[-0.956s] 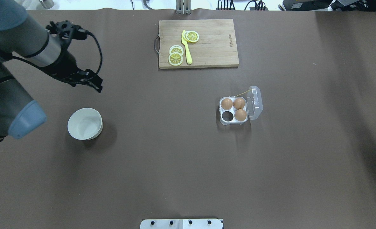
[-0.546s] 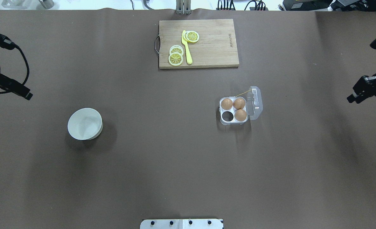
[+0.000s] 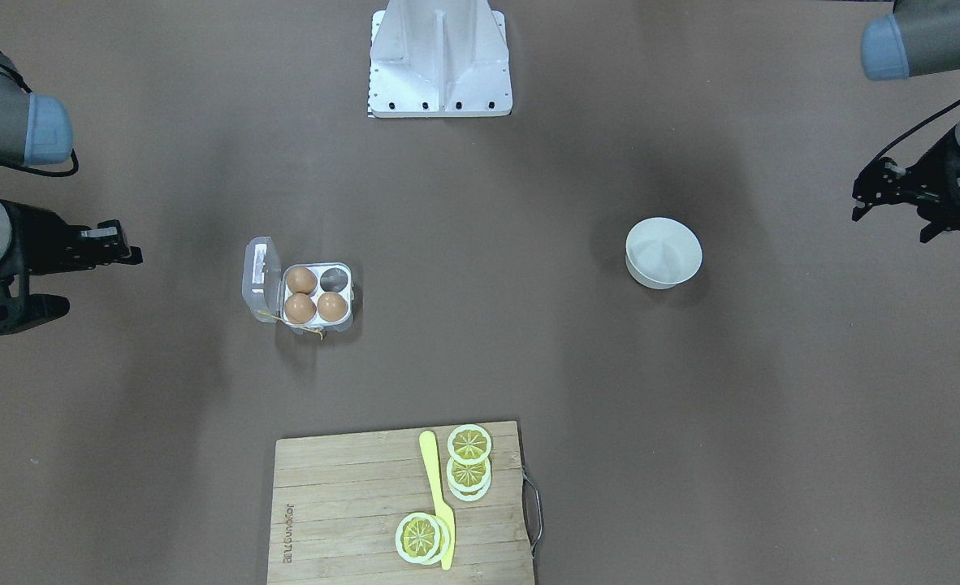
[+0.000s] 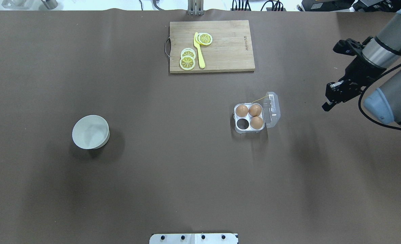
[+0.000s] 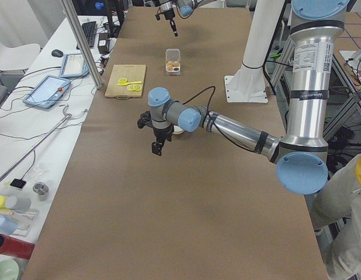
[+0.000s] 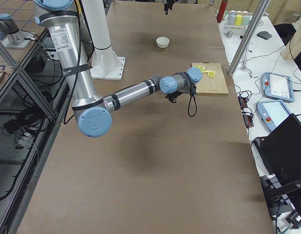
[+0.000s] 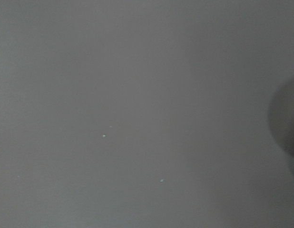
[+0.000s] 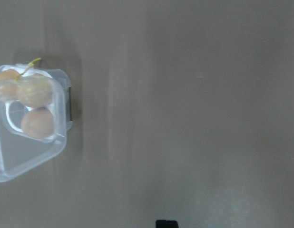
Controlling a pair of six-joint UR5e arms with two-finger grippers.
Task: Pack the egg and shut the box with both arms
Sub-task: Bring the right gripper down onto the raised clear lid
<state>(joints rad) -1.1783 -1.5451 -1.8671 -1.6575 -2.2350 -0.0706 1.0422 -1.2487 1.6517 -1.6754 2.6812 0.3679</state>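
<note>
Having brought the right gripper (image 4: 326, 105) in from the right within the last half second, while pulling the left gripper (image 3: 862, 199) off toward the far left, looks bound for the closing step. Finds egg (image 4: 256, 122) seated with two alike in box (image 4: 236, 128), one cell (image 4: 243, 124) bare, lid (image 4: 272, 109) open toward the right gripper, well apart from both. Has left jaws wide open, right jaws shut

Light: bright, even, from overhead; no glare on the tabletop (image 4: 187, 169).
Shadows: soft broad patches, one below my right gripper (image 4: 326, 105); a short one beside the bowl (image 4: 90, 131).
Left wrist view: dim, featureless grey, with a dark smudge at its right edge.
Right wrist view: hazy; the box (image 8: 28, 118), left of that gripper, is blurred and washed out.
</note>
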